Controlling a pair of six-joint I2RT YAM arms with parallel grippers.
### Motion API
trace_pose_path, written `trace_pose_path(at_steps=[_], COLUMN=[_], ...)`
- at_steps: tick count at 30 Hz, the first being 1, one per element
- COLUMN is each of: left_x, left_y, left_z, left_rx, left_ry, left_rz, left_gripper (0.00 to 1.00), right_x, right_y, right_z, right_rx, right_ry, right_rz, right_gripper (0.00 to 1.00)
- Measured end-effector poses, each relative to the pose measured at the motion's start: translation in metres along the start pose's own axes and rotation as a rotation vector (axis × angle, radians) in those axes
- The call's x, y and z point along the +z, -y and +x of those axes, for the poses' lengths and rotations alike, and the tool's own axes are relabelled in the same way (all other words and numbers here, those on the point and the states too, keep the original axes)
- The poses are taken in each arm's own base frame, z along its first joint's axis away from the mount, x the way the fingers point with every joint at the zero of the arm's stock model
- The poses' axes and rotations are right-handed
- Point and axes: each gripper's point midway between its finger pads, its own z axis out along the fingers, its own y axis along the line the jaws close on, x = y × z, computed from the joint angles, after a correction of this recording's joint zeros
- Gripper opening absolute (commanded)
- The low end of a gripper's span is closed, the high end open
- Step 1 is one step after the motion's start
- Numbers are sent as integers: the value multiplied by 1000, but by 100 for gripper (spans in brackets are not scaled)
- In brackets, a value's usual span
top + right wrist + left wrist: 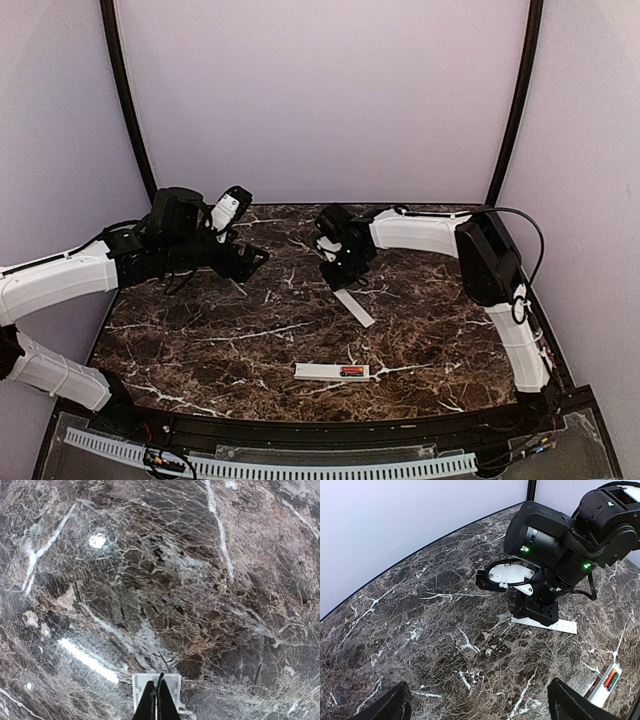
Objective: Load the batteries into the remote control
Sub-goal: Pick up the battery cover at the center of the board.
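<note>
The left gripper [250, 260] hangs released above the desk [200, 340], jaws wide, holding nothing. The remote control [325, 371] lies flat on the desk, toward the arm bases from both grippers and nearer the right one, touched by neither. A red battery [352, 371] sits in its slot. The right gripper [337, 283] is clenched, tips down on the end of a thin white cover plate [358, 310]; whether it pinches the plate cannot be told.

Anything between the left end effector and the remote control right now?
Nothing visible does. Only marble tabletop lies between the open left end effector and the remote control near the front edge. The white cover plate and the shut right end effector at its far end sit right of that line.
</note>
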Motion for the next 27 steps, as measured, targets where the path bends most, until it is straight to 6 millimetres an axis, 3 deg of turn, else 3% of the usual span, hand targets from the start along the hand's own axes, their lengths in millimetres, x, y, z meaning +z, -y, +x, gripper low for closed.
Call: trace_pose_path(at_steps=[9, 15, 19, 27], left_x=[0, 5, 18, 61], left_y=[2, 7, 16, 43], left_z=[0, 5, 13, 35], left_rx=[-2, -14, -77, -352], left_ry=[0, -17, -40, -56], left_rz=[9, 42, 92, 238], left_gripper=[93, 88, 86, 92], right_x=[-12, -36, -47, -73], right_y=[3, 4, 2, -2], right_z=[7, -12, -22, -37], right_rx=[11, 33, 56, 109], right_ry=[44, 150, 213, 344], right_rz=[1, 1, 2, -13], right_gripper=[0, 0, 0, 0])
